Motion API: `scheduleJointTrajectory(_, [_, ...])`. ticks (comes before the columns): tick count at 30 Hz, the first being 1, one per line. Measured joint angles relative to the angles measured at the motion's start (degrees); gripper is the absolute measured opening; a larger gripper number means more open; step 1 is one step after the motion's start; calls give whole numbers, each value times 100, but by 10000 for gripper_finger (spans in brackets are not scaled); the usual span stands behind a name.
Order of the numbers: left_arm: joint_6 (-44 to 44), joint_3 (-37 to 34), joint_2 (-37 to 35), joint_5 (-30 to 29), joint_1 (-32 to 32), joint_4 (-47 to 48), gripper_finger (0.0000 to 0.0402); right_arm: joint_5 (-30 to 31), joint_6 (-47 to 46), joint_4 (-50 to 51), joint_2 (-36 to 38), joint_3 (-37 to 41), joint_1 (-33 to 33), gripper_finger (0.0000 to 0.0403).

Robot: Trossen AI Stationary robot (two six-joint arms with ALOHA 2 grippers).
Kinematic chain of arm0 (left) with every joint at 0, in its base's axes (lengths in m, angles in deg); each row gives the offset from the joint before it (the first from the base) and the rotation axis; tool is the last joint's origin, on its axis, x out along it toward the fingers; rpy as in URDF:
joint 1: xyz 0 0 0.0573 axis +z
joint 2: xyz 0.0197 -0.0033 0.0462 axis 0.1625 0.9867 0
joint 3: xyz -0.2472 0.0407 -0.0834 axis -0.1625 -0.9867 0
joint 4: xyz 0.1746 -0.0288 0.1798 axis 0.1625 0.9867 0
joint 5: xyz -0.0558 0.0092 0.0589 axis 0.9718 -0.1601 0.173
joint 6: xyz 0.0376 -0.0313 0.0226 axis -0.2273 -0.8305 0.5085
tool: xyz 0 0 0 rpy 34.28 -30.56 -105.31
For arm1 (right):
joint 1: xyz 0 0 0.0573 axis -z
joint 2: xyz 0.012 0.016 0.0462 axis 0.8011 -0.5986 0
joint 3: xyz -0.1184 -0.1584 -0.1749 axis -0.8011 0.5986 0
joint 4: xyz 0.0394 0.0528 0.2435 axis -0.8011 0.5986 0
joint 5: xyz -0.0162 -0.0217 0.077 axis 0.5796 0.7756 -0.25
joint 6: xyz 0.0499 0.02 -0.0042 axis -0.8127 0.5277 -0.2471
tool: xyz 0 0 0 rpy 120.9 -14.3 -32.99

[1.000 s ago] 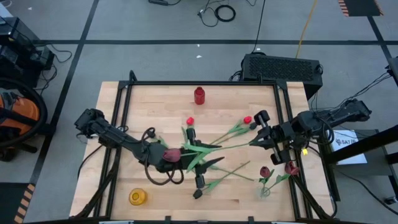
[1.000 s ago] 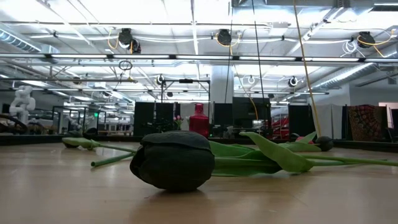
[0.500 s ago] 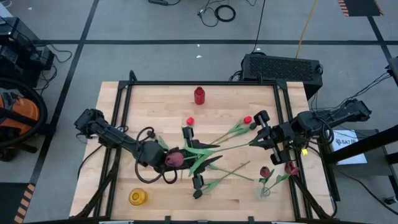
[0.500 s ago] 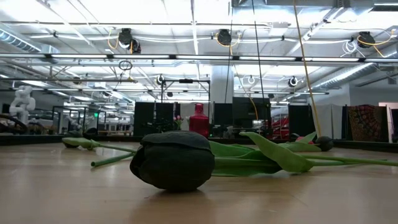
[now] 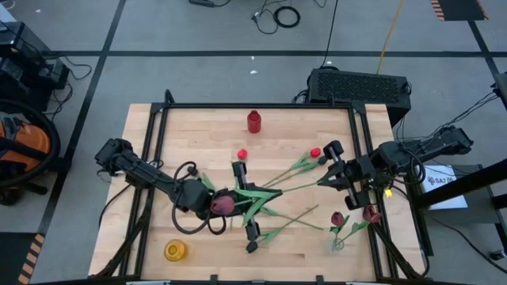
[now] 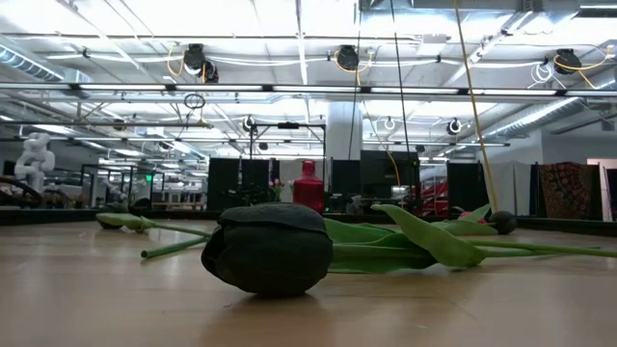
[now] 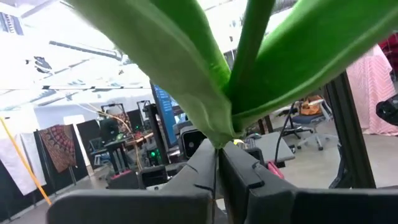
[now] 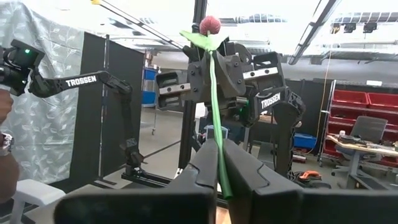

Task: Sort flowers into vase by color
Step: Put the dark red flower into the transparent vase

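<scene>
The left arm is stretched high from the tabletop's left edge toward its middle, and the left gripper [image 5: 215, 203] is held there, nearer the front edge, well above the heap of flowers [image 5: 261, 196]. The right arm is reached in from the right edge, with the right gripper [image 5: 326, 179] held just inside that edge.

Compared with a second ago, the left gripper has been drawn slightly back toward the left edge and its fingers [image 7: 193, 171] have been closed; a green stem [image 7: 244, 56] with its leaves is now pinched between them, and a maroon flower head [image 5: 224, 204] is seen right at the gripper. The right arm has not been moved.

The right gripper's fingers [image 8: 202, 163] are clenched on a thin green stem [image 8: 217, 143] topped by a red tulip [image 8: 210, 24].

Two maroon flowers are stood in a clear vase toward the right front corner. A red vase [image 5: 253, 121] is stood near the back edge and a yellow vase [image 5: 175, 251] near the front left corner. A black tulip [image 6: 269, 248] is lain at the front edge.
</scene>
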Motion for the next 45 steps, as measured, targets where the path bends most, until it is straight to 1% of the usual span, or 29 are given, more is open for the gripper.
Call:
scheduleJointTrajectory(5, [105,0,-30,-29,1,58,13,2,-256,134,0,0,0,51])
scheduleJointTrajectory(8, [203,0,-236,-337,0,534,13,198,-304,253,0,0,0,85])
scheduleJointTrajectory(10, [192,0,-458,-596,0,1010,13,466,-309,363,0,0,0,110])
scheduleJointTrajectory(11, [121,1,-565,-626,8,1261,13,623,-309,431,0,0,0,122])
scheduleJointTrajectory(15, [-445,21,-1082,-597,156,2375,13,1377,-311,596,0,0,2,165])
scheduleJointTrajectory(18, [-1075,84,-1437,-533,389,3489,13,1672,-311,607,0,0,2,189])
scheduleJointTrajectory(19, [-1349,113,-1514,-390,501,3895,13,1740,-331,605,0,0,2,194])
scheduleJointTrajectory(20, [-1675,131,-1575,-122,639,4306,13,1819,-377,611,0,0,2,199])
scheduleJointTrajectory(22, [-2254,133,-1628,623,964,5017,13,2051,-590,616,0,0,0,205])
scheduleJointTrajectory(25, [-2935,131,-1596,1796,1424,5610,13,2437,-964,631,0,0,19,207])
scheduleJointTrajectory(27, [-3232,133,-1490,2327,1663,5670,13,2513,-1073,635,-1,0,28,207])
scheduleJointTrajectory(28, [-3262,133,-1445,2495,1751,5737,13,2523,-1110,640,-19,0,28,207])
scheduleJointTrajectory(30, [-3266,127,-1351,2628,1871,5772,13,2522,-1193,644,-61,0,26,208])
scheduleJointTrajectory(33, [-3255,129,-1253,2664,2021,5535,13,2521,-1223,626,-136,-3,44,208])
scheduleJointTrajectory(35, [-3188,129,-1143,2822,2106,5225,13,2520,-1189,750,-235,-61,127,208])
scheduleJointTrajectory(39, [-3034,133,-874,3196,2224,4580,13,2501,-1287,1533,-604,-542,308,208])
scheduleJointTrajectory(43, [-2964,263,-635,3227,2322,4694,13,2330,-1362,2556,-1023,-1157,365,208])
scheduleJointTrajectory(45, [-2964,264,-574,3222,2347,4717,13,2323,-1363,2796,-1192,-1385,365,208])
